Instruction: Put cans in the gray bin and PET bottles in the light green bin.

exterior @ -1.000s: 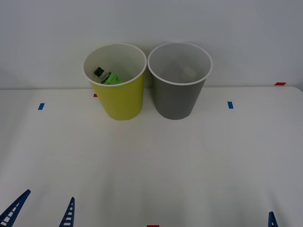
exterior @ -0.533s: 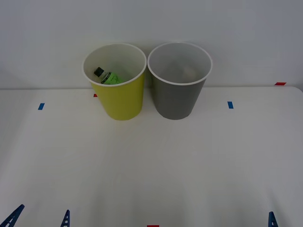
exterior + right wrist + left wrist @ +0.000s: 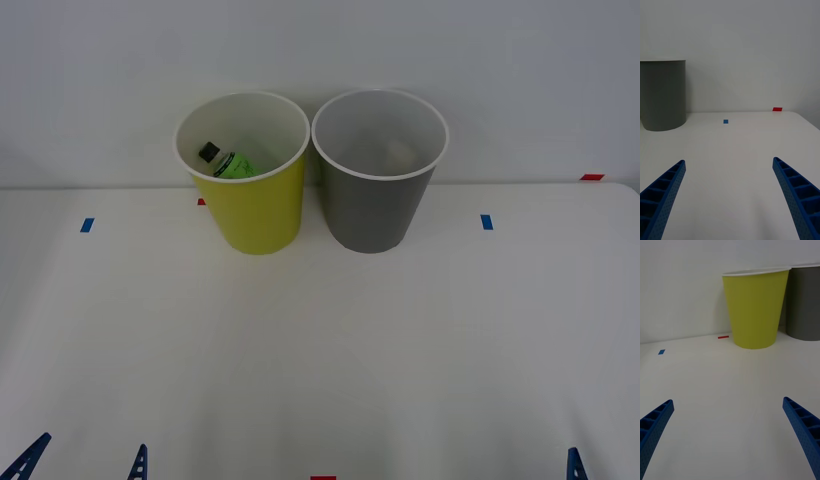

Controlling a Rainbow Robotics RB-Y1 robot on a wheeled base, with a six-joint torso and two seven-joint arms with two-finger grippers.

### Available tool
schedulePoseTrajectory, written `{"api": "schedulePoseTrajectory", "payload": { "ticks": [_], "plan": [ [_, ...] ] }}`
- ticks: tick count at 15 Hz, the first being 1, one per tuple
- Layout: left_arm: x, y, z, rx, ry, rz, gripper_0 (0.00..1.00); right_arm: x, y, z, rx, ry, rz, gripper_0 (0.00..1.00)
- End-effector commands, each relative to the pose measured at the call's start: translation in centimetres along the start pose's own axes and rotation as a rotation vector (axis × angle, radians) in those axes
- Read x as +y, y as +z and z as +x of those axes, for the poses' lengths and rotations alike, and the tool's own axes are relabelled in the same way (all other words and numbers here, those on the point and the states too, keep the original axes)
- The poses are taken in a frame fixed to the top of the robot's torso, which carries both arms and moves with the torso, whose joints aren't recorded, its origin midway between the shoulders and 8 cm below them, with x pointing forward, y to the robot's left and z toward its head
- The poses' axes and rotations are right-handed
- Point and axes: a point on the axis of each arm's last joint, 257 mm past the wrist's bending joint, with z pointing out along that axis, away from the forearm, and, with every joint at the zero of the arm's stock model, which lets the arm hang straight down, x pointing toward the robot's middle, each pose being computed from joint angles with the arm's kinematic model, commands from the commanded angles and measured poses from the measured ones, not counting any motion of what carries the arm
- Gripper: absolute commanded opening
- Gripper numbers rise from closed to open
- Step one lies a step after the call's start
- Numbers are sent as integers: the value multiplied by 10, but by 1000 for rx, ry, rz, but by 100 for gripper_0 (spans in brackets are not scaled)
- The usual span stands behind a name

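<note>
With the bottle [image 3: 228,163] lying tilted inside the green bin [image 3: 255,215], cap toward my left, I judge sorting done. Both bins stand touching at the table's [image 3: 320,350] far edge, gray bin [image 3: 375,210] on the right. My left gripper [image 3: 730,435] and right gripper [image 3: 728,191] sit low near me, fingers spread wide, holding nothing. That bottle looks light and smooth (likely slippery); I'd grasp its labelled middle.

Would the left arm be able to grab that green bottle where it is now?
Probably not easily. The green bottle lies deep inside the light green bin, walled in all round. The open left end effector would have to reach down through the mouth.
</note>
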Motion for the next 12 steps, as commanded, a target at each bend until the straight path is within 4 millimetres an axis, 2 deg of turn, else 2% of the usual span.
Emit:
{"api": "schedulePoseTrajectory", "payload": {
  "ticks": [1,12],
  "plan": [
    [0,0,0,0,0,0,100,0,0,0,0,0,0,79],
    [0,0,0,0,0,0,100,0,0,0,0,0,0,79]
  ]
}}
